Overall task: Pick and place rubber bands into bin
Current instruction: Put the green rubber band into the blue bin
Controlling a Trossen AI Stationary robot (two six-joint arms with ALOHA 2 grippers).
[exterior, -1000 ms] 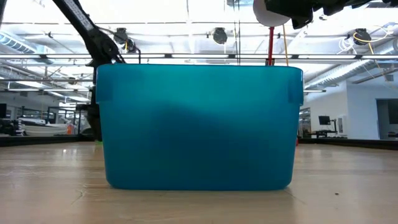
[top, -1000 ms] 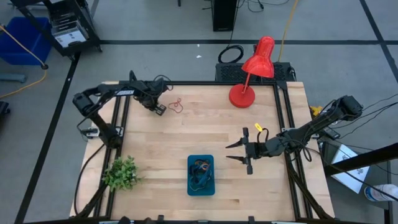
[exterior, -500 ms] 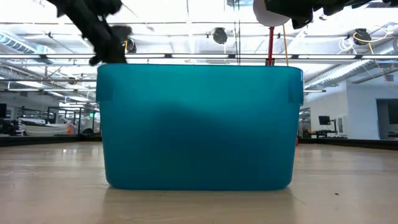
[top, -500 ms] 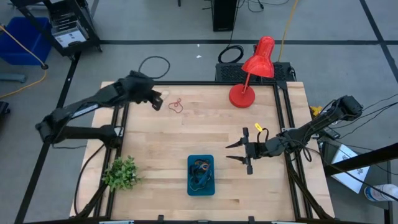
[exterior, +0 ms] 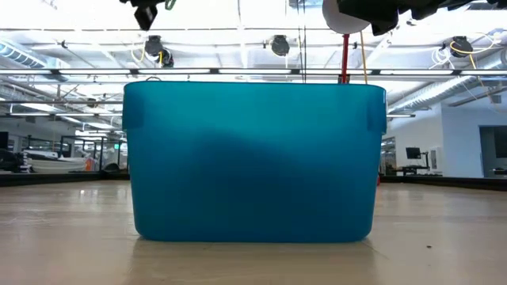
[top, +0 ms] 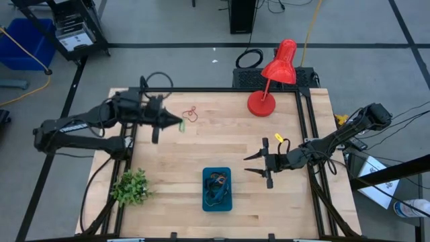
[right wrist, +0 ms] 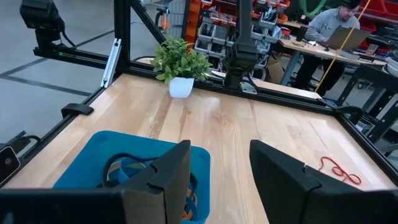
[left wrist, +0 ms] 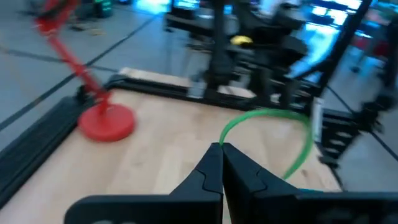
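My left gripper [top: 179, 123] hovers above the table's far left part, shut on a green rubber band [left wrist: 268, 114]. A red rubber band [top: 191, 113] lies flat on the wood just beyond it and also shows in the right wrist view [right wrist: 339, 169]. The teal bin [top: 217, 189] stands near the front edge, with several bands inside [right wrist: 127, 169]. It fills the low view [exterior: 253, 158]. My right gripper [top: 259, 165] waits open to the right of the bin, above the table, nothing between its fingers [right wrist: 221, 168]. My left gripper pinches the green rubber band at one spot on its loop [left wrist: 225, 142] between its two shut fingertips. The fingers lie close to level and point toward the table's right edge. The rest of the loop arcs free past the tips, clear of the table.
A red desk lamp [top: 272, 74] stands at the far right of the table, and a small potted plant [top: 131, 187] at the near left corner. Black frame rails [top: 127, 134] run along the table's sides. A person [right wrist: 336, 22] sits at a desk beyond the table.
My left gripper has risen from the table's far left, staying shut. It has tipped from pointing down to nearly level, now facing the table's right edge, and swung slightly that way. The green band is now clear of the wood. My right arm has kept still.
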